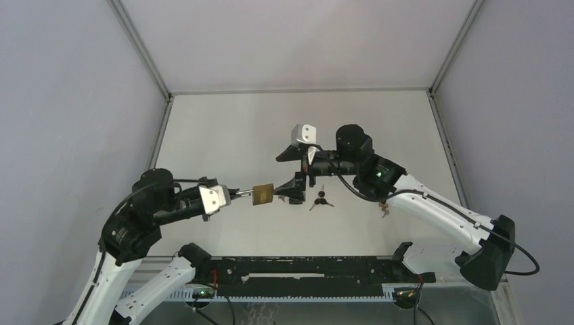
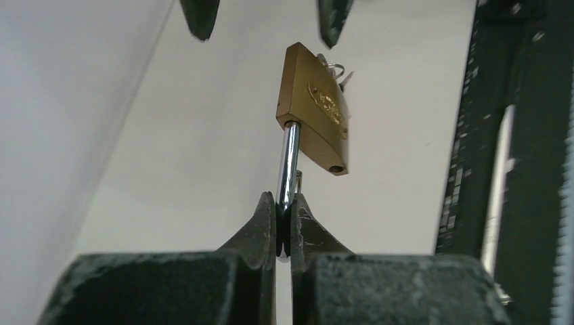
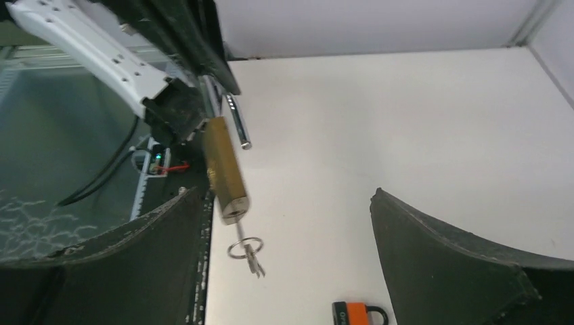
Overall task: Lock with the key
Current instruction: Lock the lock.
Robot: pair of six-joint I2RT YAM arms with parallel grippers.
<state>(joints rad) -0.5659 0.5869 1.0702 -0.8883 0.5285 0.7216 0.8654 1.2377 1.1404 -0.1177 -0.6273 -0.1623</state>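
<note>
White desk (image 1: 237, 135); L jaws clenched on brass padlock (image 1: 263, 194) shackle (image 2: 289, 159), key (image 3: 238, 230) in keyhole, R jaws spread wide nearby.

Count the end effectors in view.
2. The left end effector is shut on the brass padlock's shackle; the right end effector stands open beside the padlock's keyed end. None seems hidden.

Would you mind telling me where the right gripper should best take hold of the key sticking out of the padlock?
Probably the key by its exposed stub just under the padlock, above its ring. Come from the lock's base end, since the left gripper pinches the shackle at the other end.
</note>
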